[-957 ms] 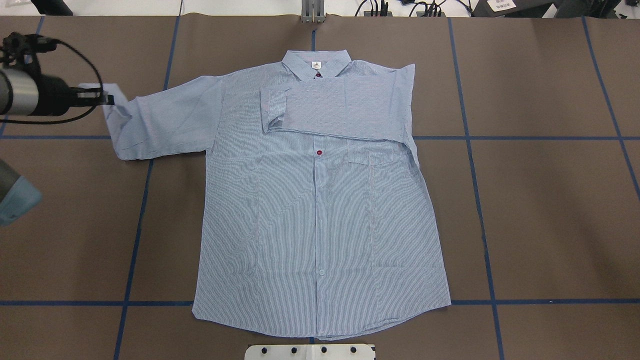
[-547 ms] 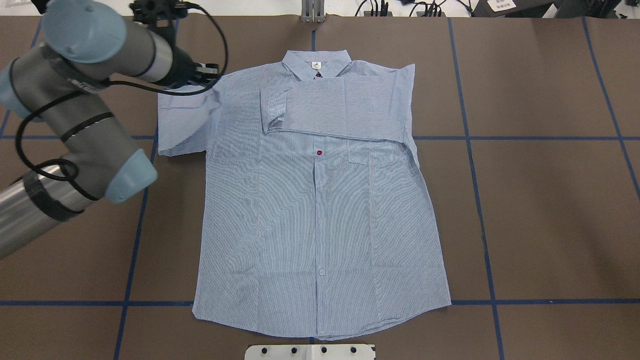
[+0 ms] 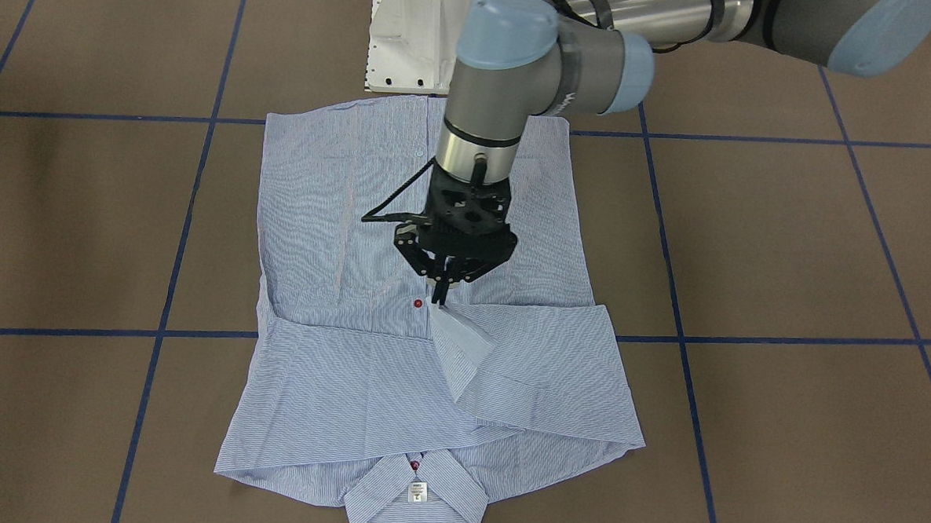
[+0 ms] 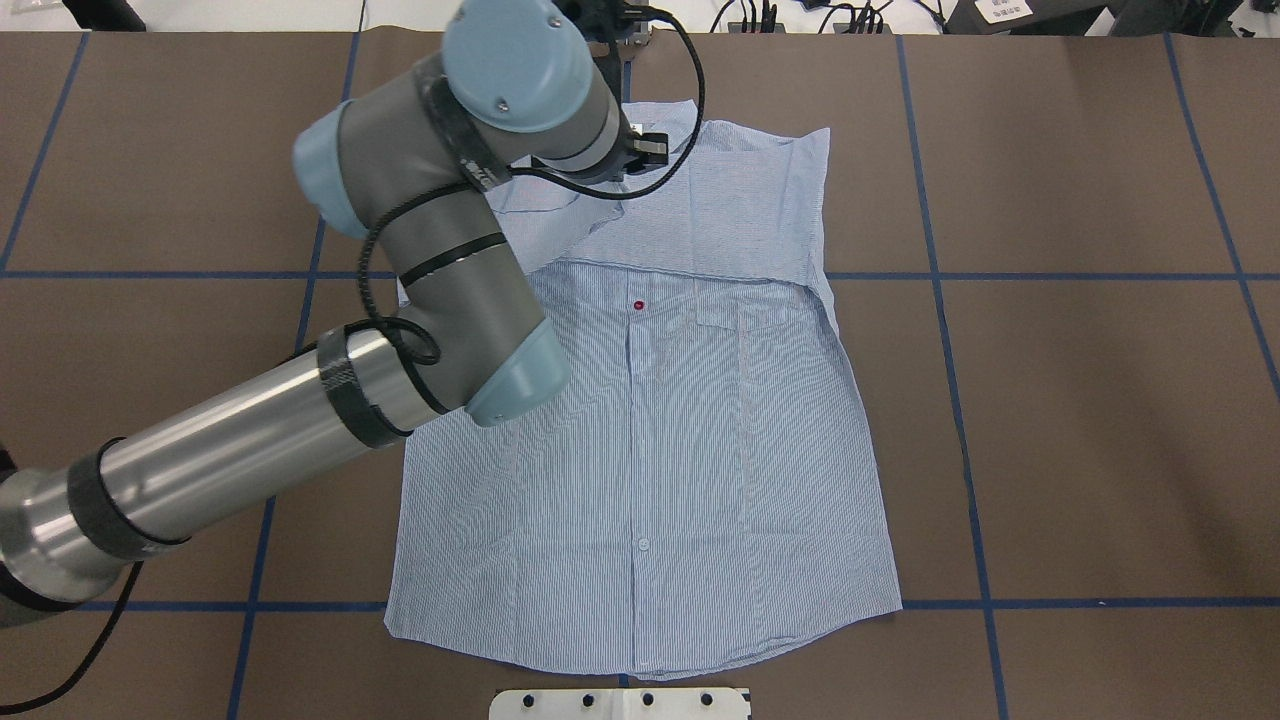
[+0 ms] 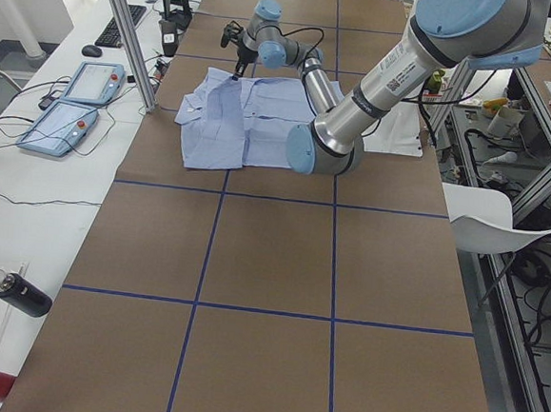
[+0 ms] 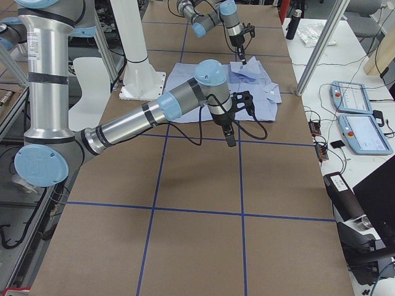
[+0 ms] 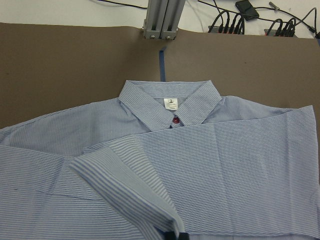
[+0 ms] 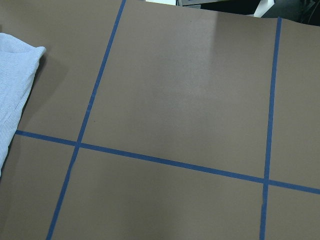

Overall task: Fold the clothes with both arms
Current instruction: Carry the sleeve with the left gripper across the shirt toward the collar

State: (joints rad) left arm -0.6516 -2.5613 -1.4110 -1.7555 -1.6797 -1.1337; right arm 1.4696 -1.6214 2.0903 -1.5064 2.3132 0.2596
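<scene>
One sleeve cuff (image 3: 462, 338) of the light blue-and-white striped button shirt (image 4: 700, 450), spread on the brown counter (image 4: 1080, 400) below, is clamped in my black left claw (image 3: 439, 292). I'd lower it taut onto the chest, then release. Whether my right claw (image 6: 229, 139) is apart or together, I cannot tell.

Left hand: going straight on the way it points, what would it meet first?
Probably the shirt: the left hand points down, holding the cuff above its front.
</scene>
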